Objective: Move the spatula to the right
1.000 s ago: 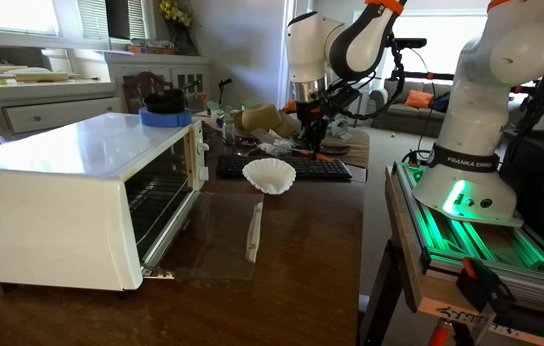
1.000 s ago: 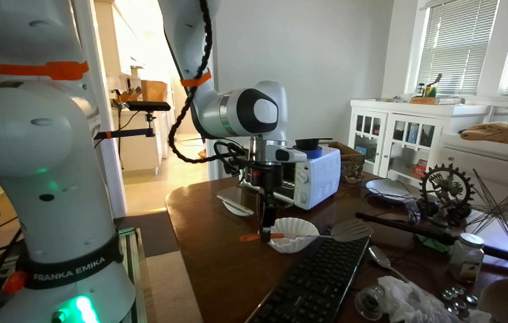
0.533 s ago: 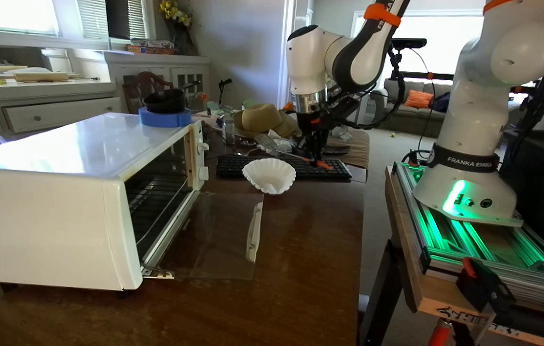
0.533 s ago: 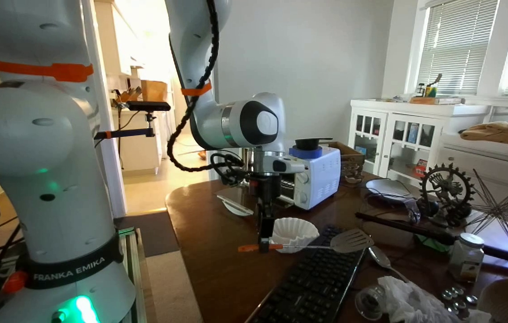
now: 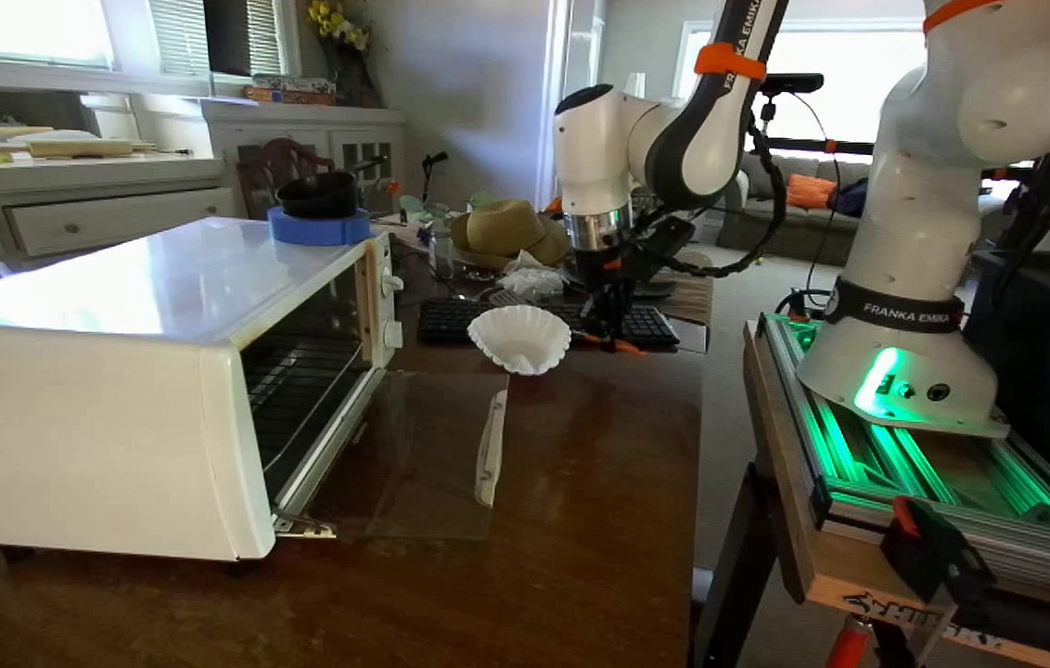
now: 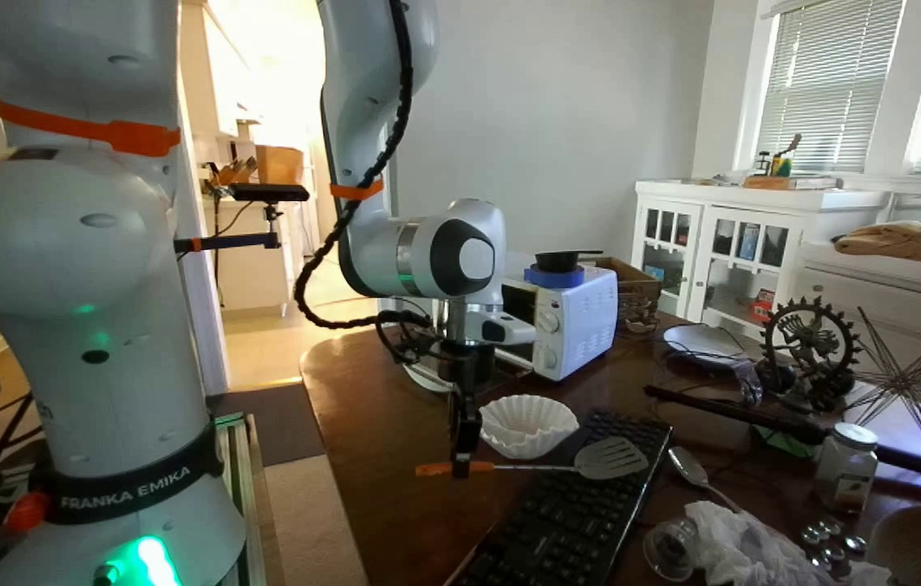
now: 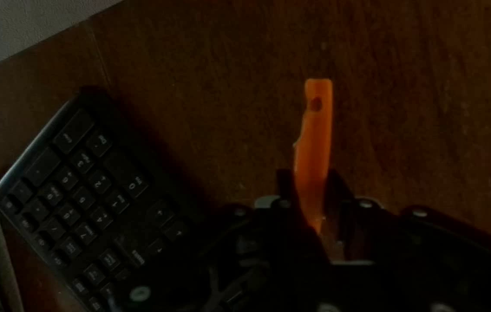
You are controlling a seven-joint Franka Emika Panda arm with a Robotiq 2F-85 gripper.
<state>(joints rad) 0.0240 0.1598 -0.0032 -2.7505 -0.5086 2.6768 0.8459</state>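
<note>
The spatula has an orange handle, a thin metal shaft and a slotted metal head (image 6: 611, 458). My gripper (image 6: 460, 465) points down and is shut on the handle, seen in both exterior views. The handle's end sticks out past the fingers toward the table's near edge, and the head reaches over the keyboard. In an exterior view the gripper (image 5: 608, 341) is right of the white bowl, with the orange handle (image 5: 629, 349) low over the table. In the wrist view the handle (image 7: 315, 134) runs between the fingertips (image 7: 309, 184). I cannot tell whether the spatula touches the table.
A black keyboard (image 6: 566, 513) lies under the spatula head. A white fluted bowl (image 6: 527, 427) stands close beside the shaft. A white toaster oven (image 5: 98, 417) has its glass door (image 5: 423, 464) down. A spoon (image 6: 688, 465), plastic bag (image 6: 745, 545) and jar (image 6: 844, 468) are beyond the keyboard.
My gripper has come down with the spatula held in it. In an exterior view it has also shifted slightly left, and the spatula head now sits lower over the keyboard.
</note>
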